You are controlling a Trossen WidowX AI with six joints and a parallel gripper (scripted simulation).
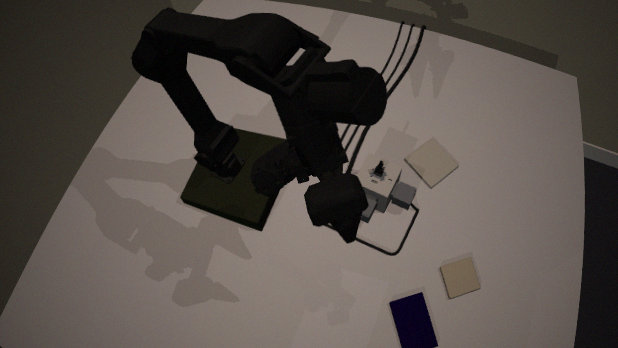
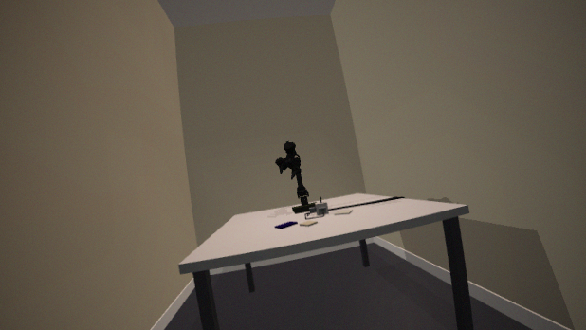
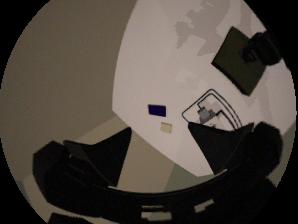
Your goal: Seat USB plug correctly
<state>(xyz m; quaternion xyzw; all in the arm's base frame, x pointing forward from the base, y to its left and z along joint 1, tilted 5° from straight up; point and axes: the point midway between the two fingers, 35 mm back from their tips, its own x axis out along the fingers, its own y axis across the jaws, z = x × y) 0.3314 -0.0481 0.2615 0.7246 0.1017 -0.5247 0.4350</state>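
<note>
The power cube (image 1: 389,186) (image 2: 320,206) is a pale block on the table. The small dark USB plug (image 1: 380,168) (image 2: 320,199) stands up from its top face; its orientation and depth are too small to tell. Grey blocks sit at the cube's sides, one at the right (image 1: 404,195) and one at the front, partly behind the arm. In the wrist view the cube area is partly hidden by the right finger. My gripper (image 2: 287,175) (image 3: 160,127) is open and empty, high above the table and away from the plug.
Black cables (image 1: 414,60) run from the cube area to the back edge and loop in front. A dark blue pad (image 1: 414,320) (image 3: 157,110), a small beige tile (image 1: 460,278) (image 3: 166,128) and a larger pale tile (image 1: 432,162) lie flat. The arm's green base (image 1: 225,200) stands left of the cube.
</note>
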